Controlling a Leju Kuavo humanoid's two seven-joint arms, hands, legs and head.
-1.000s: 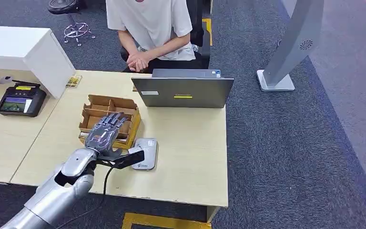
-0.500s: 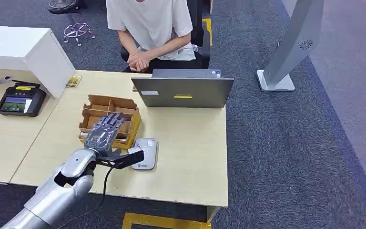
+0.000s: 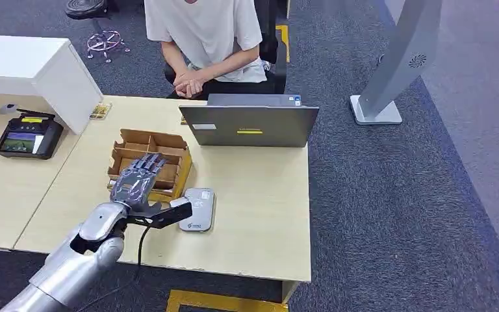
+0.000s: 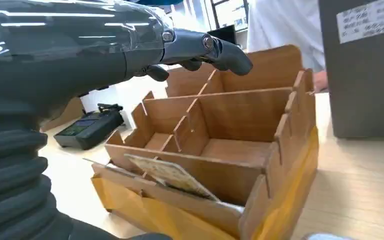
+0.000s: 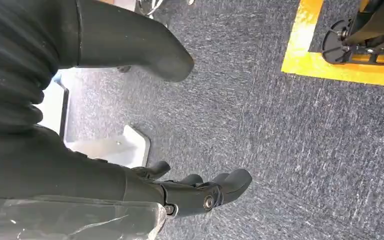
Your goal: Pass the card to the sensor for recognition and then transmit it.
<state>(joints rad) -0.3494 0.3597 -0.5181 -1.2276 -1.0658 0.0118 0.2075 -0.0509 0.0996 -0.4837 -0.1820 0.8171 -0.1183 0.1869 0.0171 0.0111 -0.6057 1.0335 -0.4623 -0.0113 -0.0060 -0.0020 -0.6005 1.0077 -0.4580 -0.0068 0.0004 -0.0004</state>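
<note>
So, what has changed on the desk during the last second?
The left hand moved slightly to the robot's left and nearer the robot, over the near edge of the cardboard box; it holds nothing. The card in the box, the sensor and the laptop stayed in place.

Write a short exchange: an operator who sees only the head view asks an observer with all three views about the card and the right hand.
Operator: Is there a card in that box?
Observer: Yes. A card leans tilted in the compartment of the wooden box nearest the robot.
Operator: Where is my right hand?
Observer: The right hand hangs over the grey carpet, holding nothing.
</note>
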